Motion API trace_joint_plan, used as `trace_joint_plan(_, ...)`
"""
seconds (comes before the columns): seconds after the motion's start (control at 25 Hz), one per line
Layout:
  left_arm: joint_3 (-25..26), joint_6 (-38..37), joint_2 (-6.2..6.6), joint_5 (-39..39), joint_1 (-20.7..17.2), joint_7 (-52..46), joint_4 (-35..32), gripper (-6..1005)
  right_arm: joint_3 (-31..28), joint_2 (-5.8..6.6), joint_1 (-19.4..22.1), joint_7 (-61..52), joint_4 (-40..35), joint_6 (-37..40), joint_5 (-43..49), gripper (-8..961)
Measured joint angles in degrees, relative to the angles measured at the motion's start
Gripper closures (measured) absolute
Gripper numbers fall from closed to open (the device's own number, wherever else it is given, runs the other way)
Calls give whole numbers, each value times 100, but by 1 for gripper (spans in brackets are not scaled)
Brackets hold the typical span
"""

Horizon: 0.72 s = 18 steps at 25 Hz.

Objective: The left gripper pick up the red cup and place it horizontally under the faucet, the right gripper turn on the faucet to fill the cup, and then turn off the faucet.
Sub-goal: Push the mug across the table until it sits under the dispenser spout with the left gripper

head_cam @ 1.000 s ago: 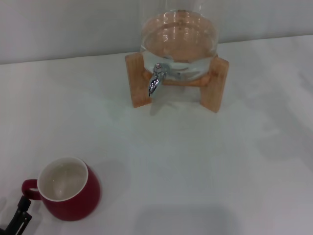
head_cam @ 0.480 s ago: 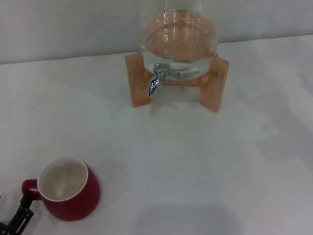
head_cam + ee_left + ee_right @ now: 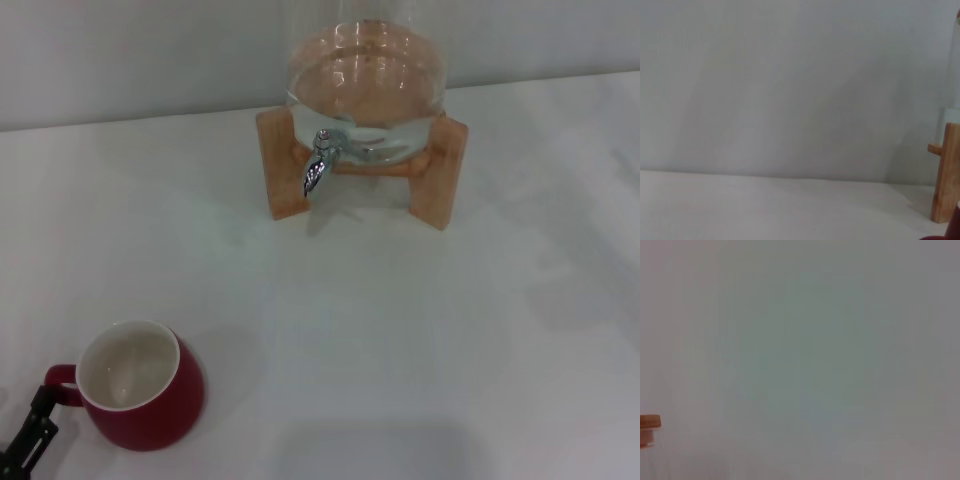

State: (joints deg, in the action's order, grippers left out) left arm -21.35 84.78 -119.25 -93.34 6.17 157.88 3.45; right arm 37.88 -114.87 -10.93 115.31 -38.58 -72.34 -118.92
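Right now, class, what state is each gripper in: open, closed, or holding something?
Left gripper: only a black tip shows, beside the red cup's handle; open or shut cannot be told.
Right gripper: not in view.

White table (image 3: 420, 330) — bearing the red cup (image 3: 140, 385) (upright) and a wooden stand (image 3: 290, 170).

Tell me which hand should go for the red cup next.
Left. The left hand is already at the handle side of the red cup, near the table's front left corner. The right hand is not in view, and the faucet stands far off, not yet needed.
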Motion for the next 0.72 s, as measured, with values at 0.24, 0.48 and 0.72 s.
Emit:
trace_joint_plan(0.24,-2,-65,-1,-3,102,-20,-29,169,0,0,-3,3,0,0,0,156)
trace_joint_plan(0.48,-16,-164,-6,61,174,-16,-29,171,0,-6,-14,29,0,0,-1,156)
trace_joint_plan(0.72,-18,-230,-7,112,222,-18,-29,173,0,-9,-22,46,0,17,-5,156)
